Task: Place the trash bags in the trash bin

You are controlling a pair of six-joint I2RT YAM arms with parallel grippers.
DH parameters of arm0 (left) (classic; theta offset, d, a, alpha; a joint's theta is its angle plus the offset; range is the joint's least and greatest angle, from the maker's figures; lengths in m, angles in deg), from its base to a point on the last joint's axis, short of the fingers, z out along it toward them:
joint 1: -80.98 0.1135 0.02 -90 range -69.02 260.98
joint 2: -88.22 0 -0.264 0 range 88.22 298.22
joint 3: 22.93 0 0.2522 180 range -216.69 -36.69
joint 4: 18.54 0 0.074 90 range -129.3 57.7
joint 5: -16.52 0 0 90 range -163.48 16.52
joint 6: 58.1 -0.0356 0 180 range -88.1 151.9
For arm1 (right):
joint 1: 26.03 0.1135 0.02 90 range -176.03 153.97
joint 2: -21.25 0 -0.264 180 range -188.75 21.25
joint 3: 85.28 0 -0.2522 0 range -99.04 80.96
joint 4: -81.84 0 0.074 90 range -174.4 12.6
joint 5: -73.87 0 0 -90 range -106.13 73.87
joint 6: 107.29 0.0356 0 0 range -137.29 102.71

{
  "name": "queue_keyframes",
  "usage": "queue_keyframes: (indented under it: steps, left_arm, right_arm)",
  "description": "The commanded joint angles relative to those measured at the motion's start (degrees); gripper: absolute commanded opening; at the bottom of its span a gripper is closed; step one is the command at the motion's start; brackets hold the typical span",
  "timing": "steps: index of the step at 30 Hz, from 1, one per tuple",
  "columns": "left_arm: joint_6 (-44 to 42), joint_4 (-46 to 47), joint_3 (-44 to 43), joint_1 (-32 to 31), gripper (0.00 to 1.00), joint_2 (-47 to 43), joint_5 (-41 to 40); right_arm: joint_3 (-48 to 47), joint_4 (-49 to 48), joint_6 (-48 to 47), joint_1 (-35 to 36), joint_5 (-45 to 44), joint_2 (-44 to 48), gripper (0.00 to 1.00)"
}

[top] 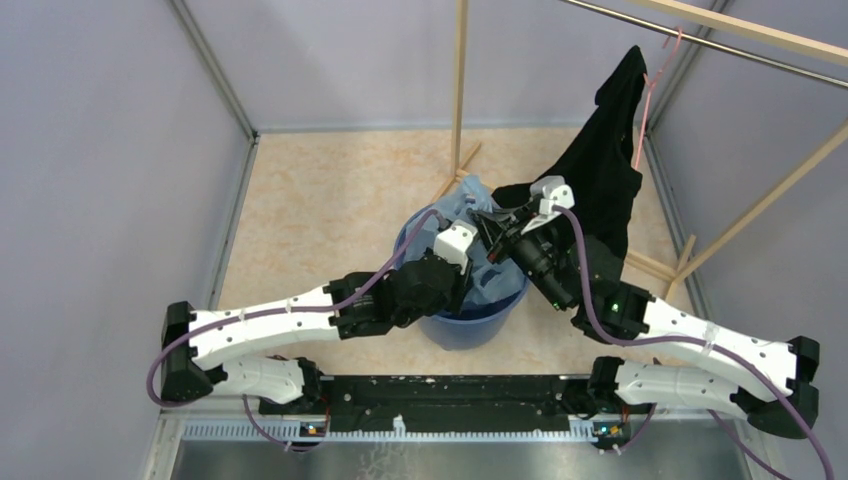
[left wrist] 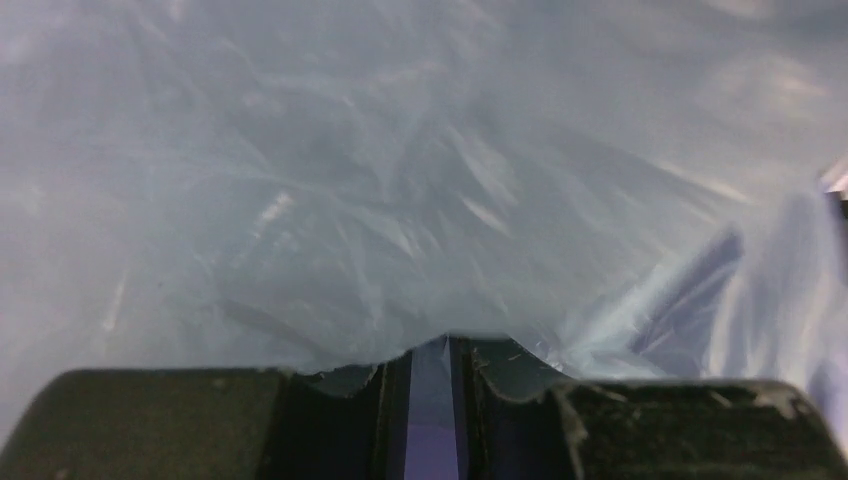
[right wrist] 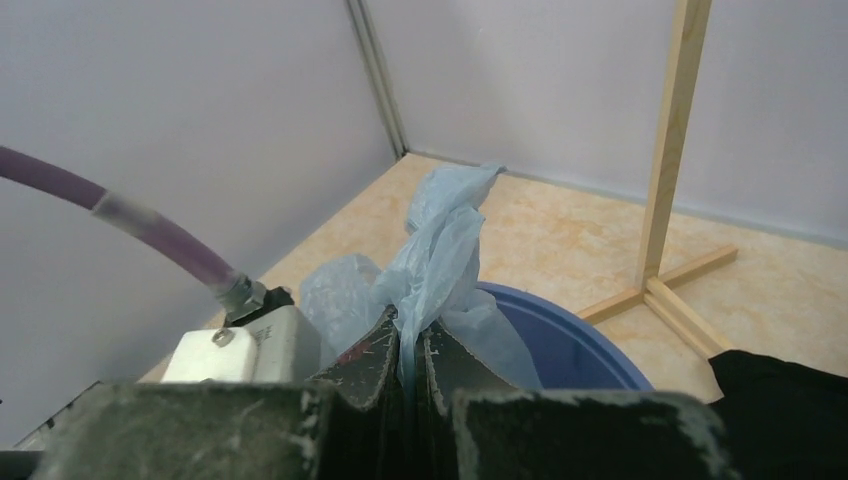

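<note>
The trash bin (top: 470,325) is a round blue bucket standing on the floor between my two arms. The trash bag (top: 470,192), thin crinkly light-blue plastic, rises out of its far rim. My right gripper (right wrist: 410,325) is shut on a twisted neck of the bag (right wrist: 445,235) above the bin's rim (right wrist: 570,345). My left gripper (top: 468,255) reaches down into the bin. In its wrist view the bag (left wrist: 400,180) fills the frame. The left gripper's (left wrist: 447,340) jaws are drawn nearly together, with film bunched over their tips.
A black garment (top: 600,170) on a pink hanger (top: 650,90) hangs from a rail at the back right, just behind my right arm. A wooden rack post (top: 460,80) with a cross base (right wrist: 665,295) stands behind the bin. Pale walls close in the floor.
</note>
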Motion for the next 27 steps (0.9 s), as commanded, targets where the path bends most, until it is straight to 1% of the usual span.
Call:
queue_keyframes:
  steps: [1,3,4,6,8,9,12,14,16,18,21,23,24,25,27]
  left_arm:
    - [3.82,-1.79,2.91,1.29,0.25,1.20,-2.81]
    - [3.88,-1.45,3.95,1.36,0.26,1.01,-1.12]
    - [3.87,-1.26,4.03,1.36,0.28,0.67,-0.09]
    - [2.75,-0.28,3.85,1.36,0.43,-0.76,2.60]
    - [1.46,-0.28,2.28,1.43,0.66,-2.27,6.27]
    - [1.39,-1.70,0.59,1.44,0.72,-2.73,7.82]
    - [0.95,-6.18,-4.97,1.38,0.84,-4.27,12.87]
    - [0.64,-8.34,-6.35,1.36,0.89,-5.99,16.26]
    - [0.16,-10.20,-6.82,1.44,0.98,-8.11,18.70]
    - [-0.15,-13.14,-7.65,1.41,0.99,-9.55,20.12]
    - [1.07,-17.37,-9.37,1.39,0.98,-12.03,17.30]
    - [2.24,-19.82,-10.21,1.40,0.94,-14.36,12.18]
    - [3.05,-21.28,-10.64,1.42,0.90,-15.36,9.02]
    - [3.98,-23.05,-11.13,1.43,0.84,-16.23,5.19]
    - [5.92,-25.88,-11.21,1.49,0.80,-17.65,-1.33]
  right_arm:
    - [2.02,-0.78,2.97,-0.60,1.94,0.27,0.00]
    - [3.12,-0.32,4.06,-0.61,2.30,0.25,0.00]
    - [3.60,-0.17,4.51,-0.61,2.42,0.29,0.00]
    - [4.11,0.60,4.96,-0.61,2.43,0.26,0.00]
    - [4.26,1.71,4.68,-0.61,1.98,0.33,0.00]
    - [4.19,2.38,4.27,-0.61,1.54,0.46,0.00]
    - [3.98,4.44,3.29,-0.62,-0.83,1.40,0.00]
    - [4.36,4.75,2.83,-0.61,-1.82,2.45,0.00]
    - [4.75,5.55,2.93,-0.59,-2.38,3.43,0.00]
    - [5.30,6.61,3.65,-0.61,-2.60,4.31,0.00]
    - [6.11,7.94,5.45,-0.61,-2.77,5.58,0.00]
    - [6.60,8.45,6.70,-0.61,-2.57,6.23,0.00]
    - [6.78,8.72,7.21,-0.61,-2.56,6.50,0.00]
    - [6.89,9.02,7.70,-0.61,-2.69,6.53,0.00]
    - [6.61,10.08,8.89,-0.60,-3.04,6.49,0.00]
